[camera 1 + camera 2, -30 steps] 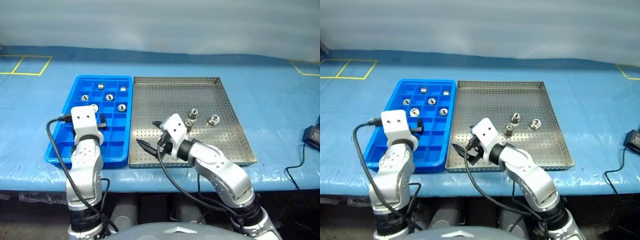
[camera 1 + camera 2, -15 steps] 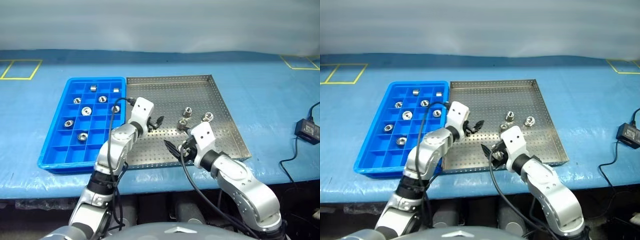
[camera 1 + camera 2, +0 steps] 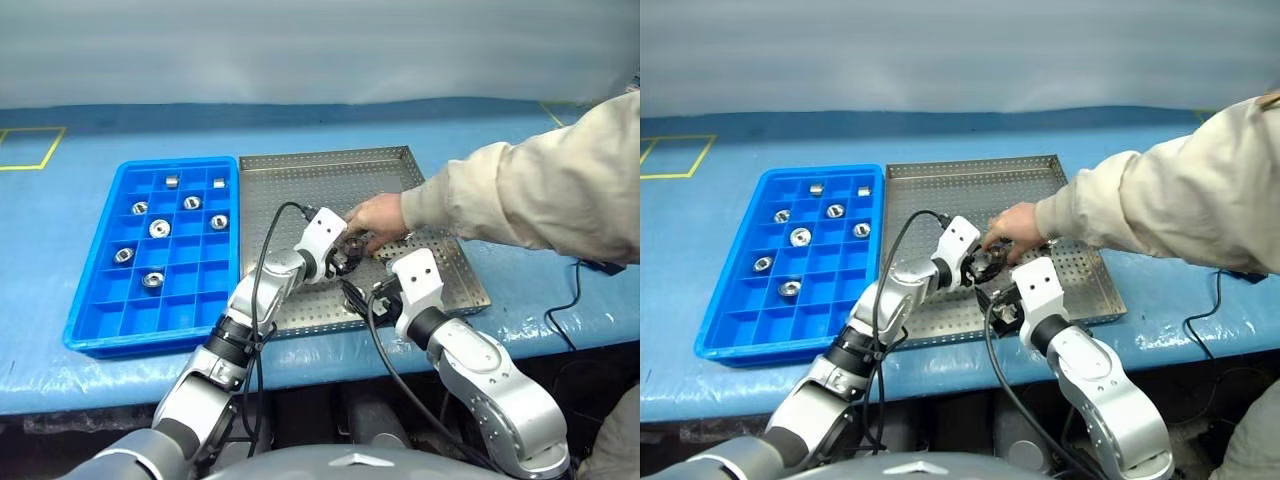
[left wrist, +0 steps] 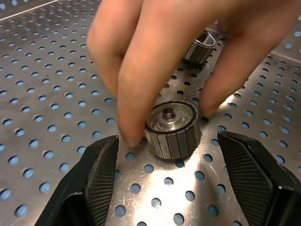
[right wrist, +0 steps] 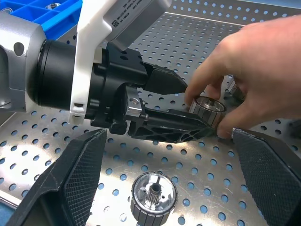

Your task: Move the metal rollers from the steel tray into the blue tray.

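Observation:
The steel tray [image 3: 300, 175] lies mid-table with the blue tray [image 3: 80, 320] to its left. Several metal rollers [image 3: 159, 228] sit in the blue tray's compartments. A person's hand [image 3: 378, 217] reaches in from the right and pinches one roller [image 4: 171, 129] upright on the steel tray's floor. My left gripper [image 4: 169, 141] is open, its fingers [image 4: 101, 174] on either side of that roller without touching it. Another roller [image 4: 200, 47] lies just beyond. My right gripper [image 5: 169, 136] is open close by the left one, on its near side, with a roller [image 5: 153, 195] standing on the tray between its fingers.
The person's beige sleeve [image 3: 540, 190] crosses the right side of the steel tray and the table. A black cable [image 3: 575, 285] hangs off the table's right front edge. Yellow tape [image 3: 30, 150] marks the blue cover at far left.
A person's arm has come in from the right and holds a roller between my left gripper's fingers. The left gripper has swung right from the blue tray to mid steel tray.

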You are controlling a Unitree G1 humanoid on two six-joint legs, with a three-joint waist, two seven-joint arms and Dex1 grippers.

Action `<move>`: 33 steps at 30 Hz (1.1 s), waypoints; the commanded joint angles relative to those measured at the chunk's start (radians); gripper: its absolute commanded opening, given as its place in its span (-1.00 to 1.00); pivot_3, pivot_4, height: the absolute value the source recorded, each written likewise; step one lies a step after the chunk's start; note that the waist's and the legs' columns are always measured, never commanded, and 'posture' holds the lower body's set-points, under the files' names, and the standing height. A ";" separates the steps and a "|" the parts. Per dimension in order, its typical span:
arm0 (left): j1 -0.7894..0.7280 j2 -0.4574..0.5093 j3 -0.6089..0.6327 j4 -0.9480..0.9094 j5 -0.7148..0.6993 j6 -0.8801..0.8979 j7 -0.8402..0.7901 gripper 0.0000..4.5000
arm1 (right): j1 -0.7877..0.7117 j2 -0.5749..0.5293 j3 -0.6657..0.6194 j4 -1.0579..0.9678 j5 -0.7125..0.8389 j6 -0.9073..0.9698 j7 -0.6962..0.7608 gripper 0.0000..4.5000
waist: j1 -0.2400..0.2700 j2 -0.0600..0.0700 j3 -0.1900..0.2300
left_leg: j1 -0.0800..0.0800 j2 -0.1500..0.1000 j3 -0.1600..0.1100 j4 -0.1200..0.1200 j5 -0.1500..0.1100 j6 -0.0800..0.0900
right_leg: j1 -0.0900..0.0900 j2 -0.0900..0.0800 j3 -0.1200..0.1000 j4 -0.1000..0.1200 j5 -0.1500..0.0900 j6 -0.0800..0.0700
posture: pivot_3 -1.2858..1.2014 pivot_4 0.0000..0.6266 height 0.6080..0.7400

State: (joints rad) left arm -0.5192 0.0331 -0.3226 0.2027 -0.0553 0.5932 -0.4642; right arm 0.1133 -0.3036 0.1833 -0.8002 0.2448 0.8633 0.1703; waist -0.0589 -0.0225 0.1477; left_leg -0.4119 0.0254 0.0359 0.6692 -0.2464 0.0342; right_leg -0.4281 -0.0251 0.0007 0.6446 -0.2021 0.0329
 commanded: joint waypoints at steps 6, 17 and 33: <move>-0.015 -0.005 0.002 -0.011 0.009 -0.029 -0.004 0.62 | -0.016 0.001 -0.003 -0.037 -0.002 -0.007 0.002 1.00 | -0.004 0.000 0.000 | 0.000 0.000 0.000 0.000 0.000 0.000 | 0.000 0.000 0.000 0.000 0.000 0.000 | -0.08 -0.52 1.00; -0.016 0.006 0.003 -0.021 0.012 -0.033 -0.006 0.62 | -0.024 0.001 0.002 -0.032 -0.003 -0.007 0.006 1.00 | -0.003 0.000 0.000 | 0.000 0.000 0.000 0.000 0.000 0.000 | 0.000 0.000 0.000 0.000 0.000 0.001 | -0.08 -0.52 1.00; -0.225 -0.109 -0.075 0.268 0.034 -0.210 -0.164 0.62 | 0.041 -0.016 -0.017 -0.108 -0.007 0.011 -0.014 1.00 | -0.021 0.000 0.000 | 0.000 -0.001 0.002 0.001 -0.001 0.002 | 0.000 0.000 0.002 0.000 0.000 0.001 | -0.16 -0.52 1.00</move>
State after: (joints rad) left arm -0.7117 -0.0489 -0.3730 0.4409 -0.0379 0.4193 -0.6097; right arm 0.1495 -0.3216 0.1755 -0.8400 0.2374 0.8832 0.1636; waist -0.0798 -0.0222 0.1476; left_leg -0.4120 0.0245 0.0378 0.6700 -0.2473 0.0360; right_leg -0.4284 -0.0249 0.0030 0.6442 -0.2018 0.0337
